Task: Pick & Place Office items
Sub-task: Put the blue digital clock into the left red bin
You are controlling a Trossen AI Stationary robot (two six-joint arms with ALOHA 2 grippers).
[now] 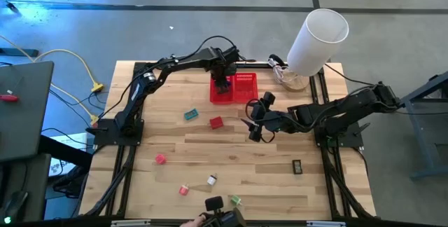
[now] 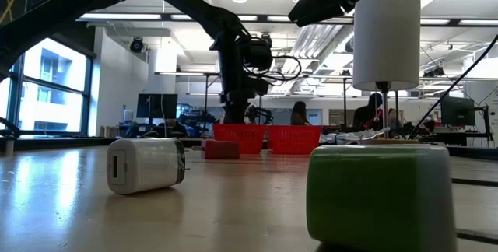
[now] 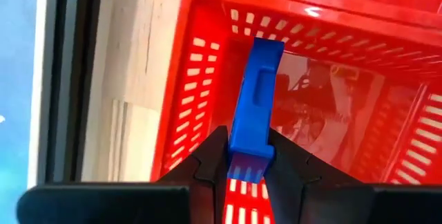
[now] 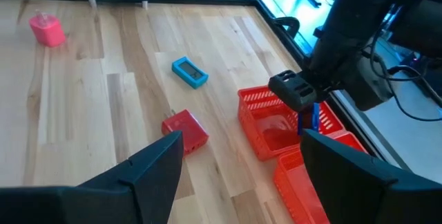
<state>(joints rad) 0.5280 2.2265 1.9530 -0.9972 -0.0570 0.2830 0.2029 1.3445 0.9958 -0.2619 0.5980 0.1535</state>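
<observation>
Over the left-hand red basket at the far side of the table, the left gripper hangs with its fingers pinched narrow on a blue clip-like piece, which stands upright between them above the basket's mesh floor. Touching that basket on its right is a second red basket. Beyond that second basket, farther to the right, a big white cylinder stands at the table's corner.

Nearer the middle of the table, the right gripper hovers above the wood with its fingers spread wide and nothing between them. Just to its left lies a red block, and farther left, near that block but apart from it, a teal item.

Well apart toward the near edge lie the others: a pink piece at the left, a red-and-white piece, a whitish piece just beside it, a green piece closest to the edge, and a black rectangle off to the right.
</observation>
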